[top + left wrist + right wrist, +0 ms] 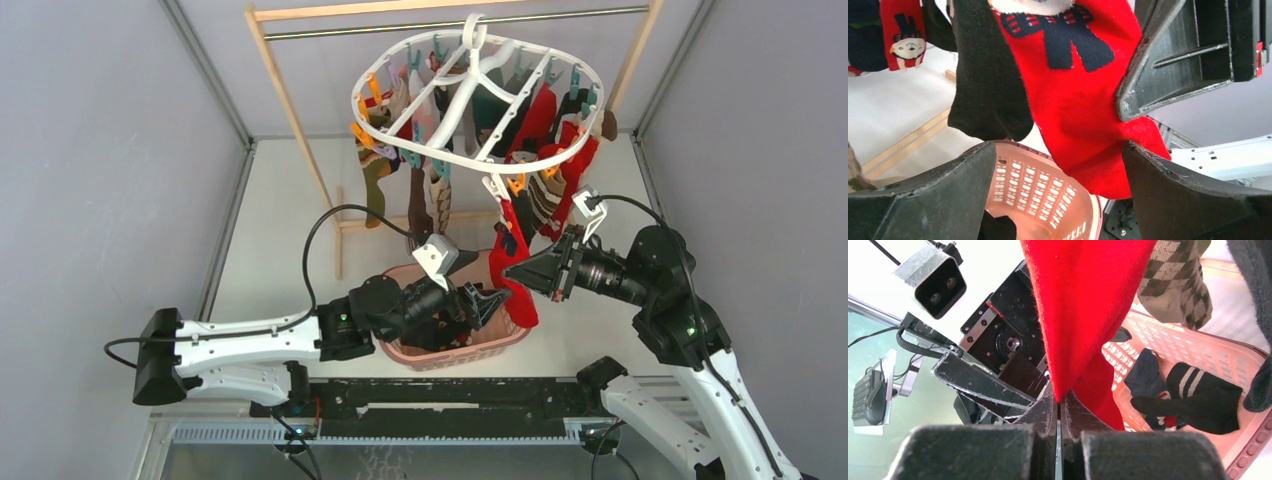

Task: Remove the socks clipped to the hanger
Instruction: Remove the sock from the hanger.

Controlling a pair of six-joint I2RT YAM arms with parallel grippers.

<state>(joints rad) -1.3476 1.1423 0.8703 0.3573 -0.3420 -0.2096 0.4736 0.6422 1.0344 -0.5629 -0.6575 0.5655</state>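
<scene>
Sock removal seems at the grasp stage; right gripper clenched on the edge of a red fleece sock hanging from the white plastic oval hanger, near side; left gripper released, straddling its toe over the pink lattice basket; next, probably a firm downward tug off the clip.

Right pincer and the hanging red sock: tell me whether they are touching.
Touching. The right wrist view shows the right pincer shut on the lower edge of the red sock, with the fabric pinched between its closed tips.

My left fingers point toward 3 o'clock, spread wide; right fingers point toward 9 o'clock, pinched on a red sock.
</scene>
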